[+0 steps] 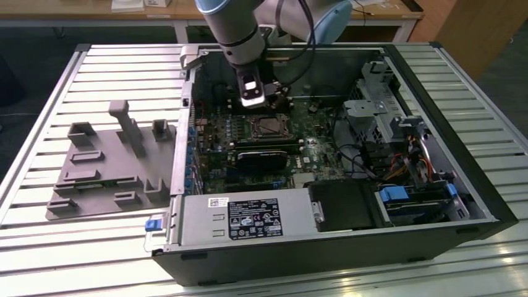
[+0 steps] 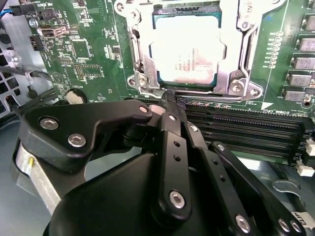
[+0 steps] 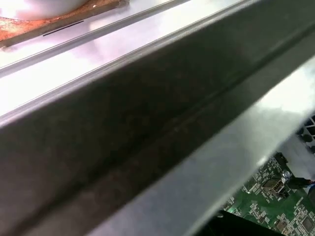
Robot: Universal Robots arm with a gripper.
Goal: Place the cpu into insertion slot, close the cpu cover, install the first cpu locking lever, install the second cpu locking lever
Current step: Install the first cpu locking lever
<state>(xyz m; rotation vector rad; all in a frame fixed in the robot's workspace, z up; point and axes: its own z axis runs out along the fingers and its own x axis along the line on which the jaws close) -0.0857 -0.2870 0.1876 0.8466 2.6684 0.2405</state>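
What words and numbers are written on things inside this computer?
Black label on the power supply: too small to read.
White sticker next to it: too small.
cpu top: faint print, blurred.
Motherboard: tiny white markings, too small.

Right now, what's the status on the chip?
Gripper shut, tips at the cover edge. Chip seated, cover down over it. Memory slots close beside.
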